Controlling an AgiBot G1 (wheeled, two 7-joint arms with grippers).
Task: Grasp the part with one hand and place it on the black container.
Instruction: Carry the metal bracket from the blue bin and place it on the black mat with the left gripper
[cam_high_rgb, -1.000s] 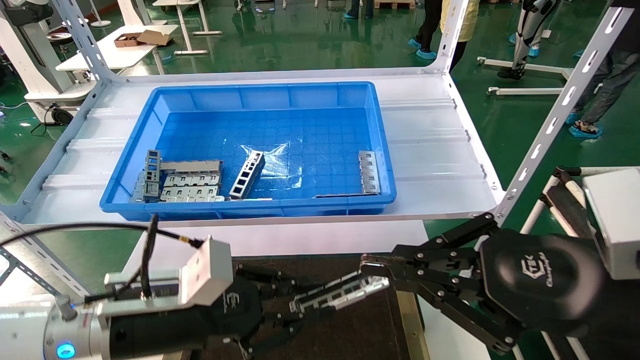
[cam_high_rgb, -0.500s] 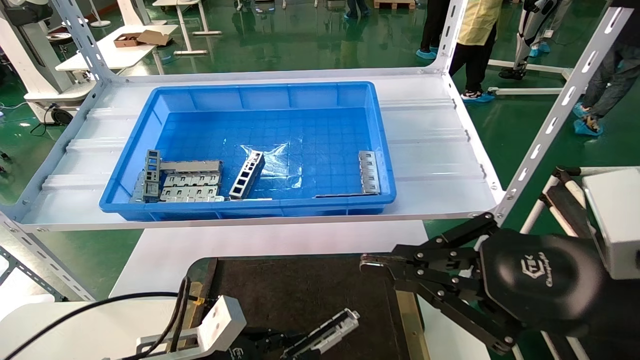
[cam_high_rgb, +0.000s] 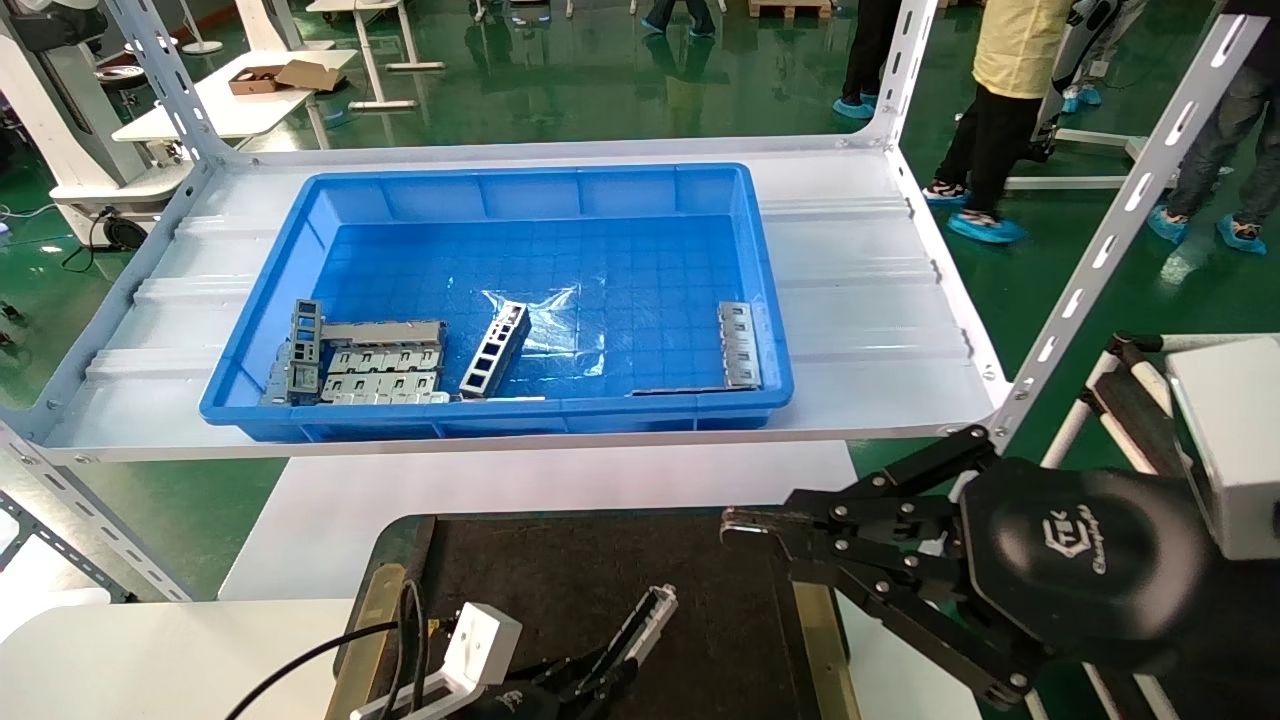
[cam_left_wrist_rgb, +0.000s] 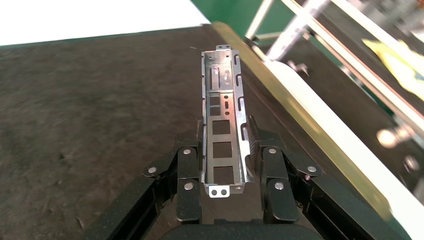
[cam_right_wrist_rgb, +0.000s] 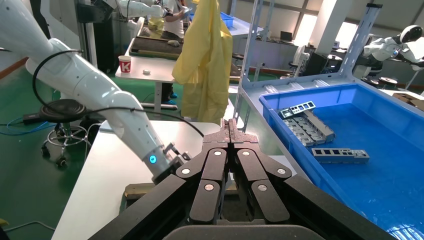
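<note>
Our left pincer (cam_left_wrist_rgb: 223, 159) is clamped on the part (cam_left_wrist_rgb: 222, 131), tilted above the black container (cam_high_rgb: 560, 570). Released from here, it may bounce or slide toward the brass edge strip (cam_left_wrist_rgb: 305, 117). Our right pincer (cam_high_rgb: 745, 522), pressed together, is parked beside the container.

A white metal shelf (cam_high_rgb: 860, 300) with ribbed surface stands at the back, held by slotted white posts at the corners. On it lies one blue plastic bin (cam_high_rgb: 520, 190), which takes most of the shelf's width. In front of the shelf and lower there is a white table (cam_high_rgb: 330, 500). On this table lies the black container (cam_high_rgb: 560, 570), a flat dark tray with a matte, felt-like surface and a rounded corner toward the shelf. A brass-coloured strip (cam_high_rgb: 365, 610) runs along its left side, and another one (cam_high_rgb: 825, 650) along its right side. The table surface shows on both sides of the tray.
</note>
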